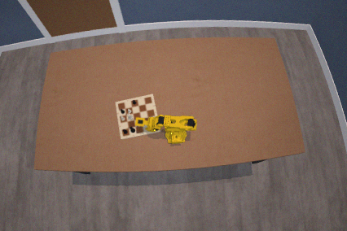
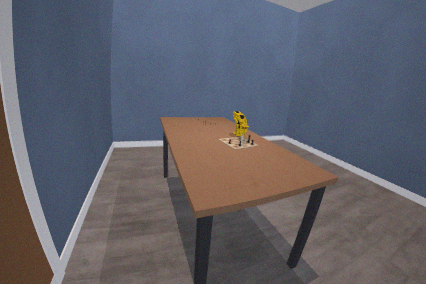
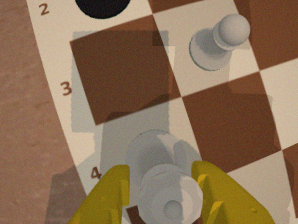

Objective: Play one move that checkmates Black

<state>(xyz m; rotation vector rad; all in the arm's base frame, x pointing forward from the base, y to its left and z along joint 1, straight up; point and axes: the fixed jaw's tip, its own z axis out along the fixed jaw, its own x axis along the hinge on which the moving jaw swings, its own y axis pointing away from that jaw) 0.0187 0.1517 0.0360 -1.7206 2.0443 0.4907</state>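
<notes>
The small chessboard lies on the brown table, with my yellow arm beside it; both also show far off in the exterior view. In the wrist view my gripper straddles a tall white piece. That piece stands upright on the edge-file light square by the rank 4 label. The fingers stand slightly apart from it, with a thin gap at the left finger. A white pawn stands two files in, on rank 3.
Several more black and white pieces stand on the far side of the board. The board's edge and bare table lie just left of the gripper.
</notes>
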